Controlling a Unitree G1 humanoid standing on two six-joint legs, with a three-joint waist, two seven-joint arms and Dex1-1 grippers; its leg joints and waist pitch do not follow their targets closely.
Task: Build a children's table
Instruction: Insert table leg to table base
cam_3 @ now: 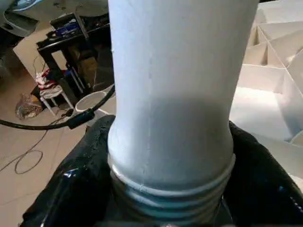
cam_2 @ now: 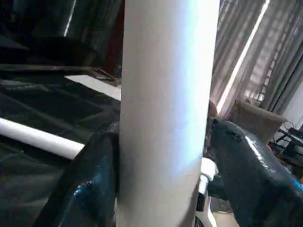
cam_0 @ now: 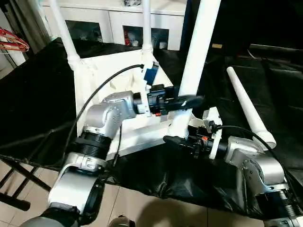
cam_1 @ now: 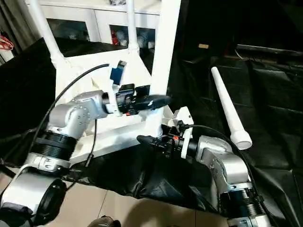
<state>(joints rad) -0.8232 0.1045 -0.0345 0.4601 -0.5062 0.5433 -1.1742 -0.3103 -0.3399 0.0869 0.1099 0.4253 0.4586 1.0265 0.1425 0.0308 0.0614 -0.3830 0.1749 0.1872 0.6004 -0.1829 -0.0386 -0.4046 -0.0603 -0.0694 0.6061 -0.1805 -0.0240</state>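
Note:
The children's table top (cam_0: 106,71) lies upside down on the black sheet, ribbed side up. Two white legs stand in its far corners (cam_0: 64,33) (cam_0: 146,23). A third leg (cam_0: 201,42) stands at the near right corner socket (cam_0: 179,124). My left gripper (cam_0: 187,100) sits around this leg a little above the socket. In the left wrist view one finger (cam_2: 90,184) lies against the leg and the other (cam_2: 246,170) stands a sliver off it. My right gripper (cam_0: 176,138) is shut on the leg's base, just above its threads (cam_3: 165,198). A loose leg (cam_0: 248,109) lies to the right.
The black-sheeted folding table (cam_0: 38,94) carries everything, and its near edge runs just under my forearms. A white cabinet with glass doors (cam_0: 118,23) stands behind. The left arm's cable (cam_0: 94,94) arcs over the table top.

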